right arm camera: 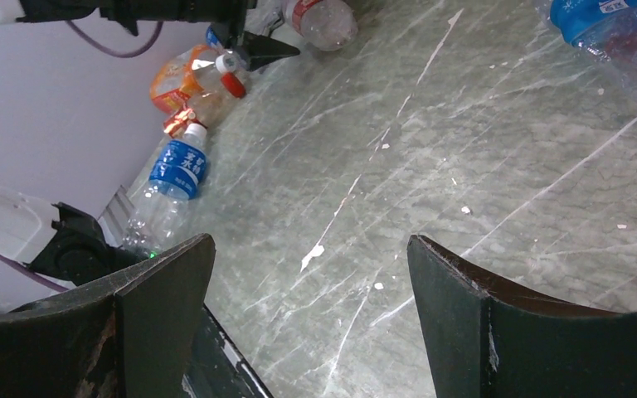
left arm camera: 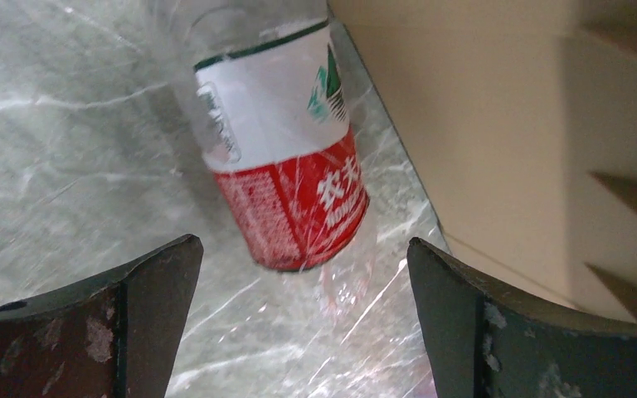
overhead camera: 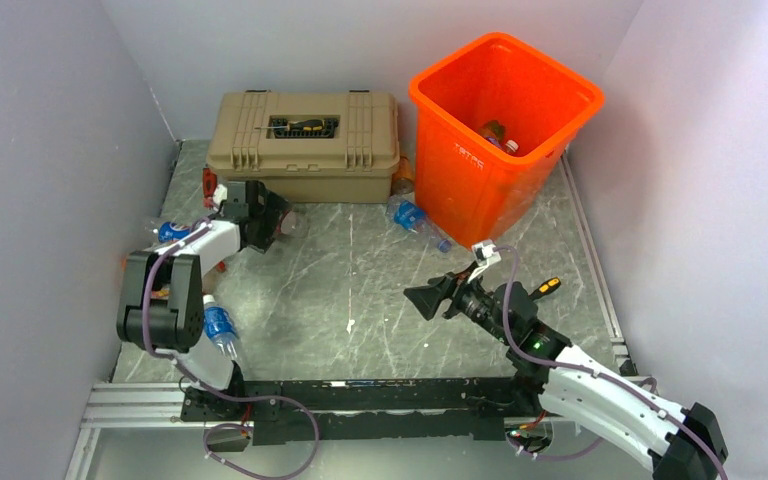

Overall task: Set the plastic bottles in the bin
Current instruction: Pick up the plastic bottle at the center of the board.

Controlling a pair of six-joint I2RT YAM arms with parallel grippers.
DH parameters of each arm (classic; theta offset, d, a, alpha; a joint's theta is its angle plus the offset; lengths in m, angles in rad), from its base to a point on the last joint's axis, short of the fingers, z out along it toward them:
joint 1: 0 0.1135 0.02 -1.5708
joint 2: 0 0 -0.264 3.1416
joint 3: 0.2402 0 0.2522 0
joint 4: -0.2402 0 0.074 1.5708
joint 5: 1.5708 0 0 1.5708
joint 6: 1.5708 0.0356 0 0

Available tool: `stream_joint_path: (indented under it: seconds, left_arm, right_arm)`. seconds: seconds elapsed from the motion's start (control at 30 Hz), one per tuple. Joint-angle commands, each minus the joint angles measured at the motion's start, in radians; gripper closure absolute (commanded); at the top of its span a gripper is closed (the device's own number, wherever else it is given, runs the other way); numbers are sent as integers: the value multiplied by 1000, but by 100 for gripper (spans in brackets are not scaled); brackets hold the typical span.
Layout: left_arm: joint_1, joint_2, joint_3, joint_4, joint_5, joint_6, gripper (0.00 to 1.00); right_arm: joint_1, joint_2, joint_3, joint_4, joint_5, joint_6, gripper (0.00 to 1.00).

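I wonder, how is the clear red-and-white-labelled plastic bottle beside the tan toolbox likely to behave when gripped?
The clear red-and-white-labelled bottle looks empty, so it is probably light. Its thin walls may buckle under the open left gripper. Lying on its side on the smooth marbled table, it could roll if nudged, though the tan toolbox stands close on one side.

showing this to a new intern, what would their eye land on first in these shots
The bright orange bin stands out first, tall at the far right of the table. Left of it sits a tan toolbox. The left claw is open and faces a red-and-white-labelled bottle lying beside that box.
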Motion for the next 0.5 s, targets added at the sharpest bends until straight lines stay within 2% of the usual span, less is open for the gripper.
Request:
stream_joint_path:
  seconds: [0.0,0.23,0.47]
  left_arm:
    - [4,79,97,-10,-37,-49,1]
    - [7,158,138,-67,-85,-76,1]
    - [7,204,135,-64,-85,-82,11]
  right_arm:
    - [6,-27,-4,1,14,-12,9]
    - [6,-77,-8,-32,44,-4,10]
    - [6,-98,-1,-66,64,-9,9]
